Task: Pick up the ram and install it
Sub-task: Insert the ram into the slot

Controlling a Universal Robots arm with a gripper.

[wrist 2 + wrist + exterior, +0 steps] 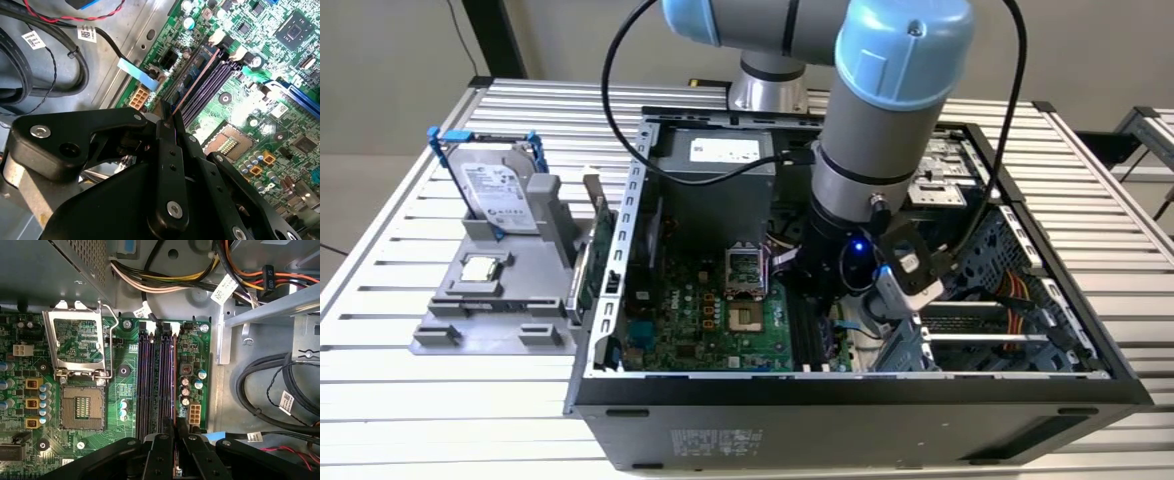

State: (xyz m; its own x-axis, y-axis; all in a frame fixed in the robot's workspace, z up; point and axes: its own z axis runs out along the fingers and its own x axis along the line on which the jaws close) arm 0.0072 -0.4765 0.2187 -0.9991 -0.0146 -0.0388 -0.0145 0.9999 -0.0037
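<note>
Clamping the ram (196,80) edge-on, the gripper (169,120) is seen low over the memory slots (150,385); capacitors (185,391) and a metal bracket (222,340) are set close beside.

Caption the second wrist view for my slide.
Claw gripping the ram edge-on, aligned along the dark memory slots of the green motherboard.

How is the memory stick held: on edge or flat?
On edge: the memory stick shows as a thin line along the slots, pinched by the gripper.

Grey arm (867,150), light-blue caps (907,45), black claw (169,114).
</note>
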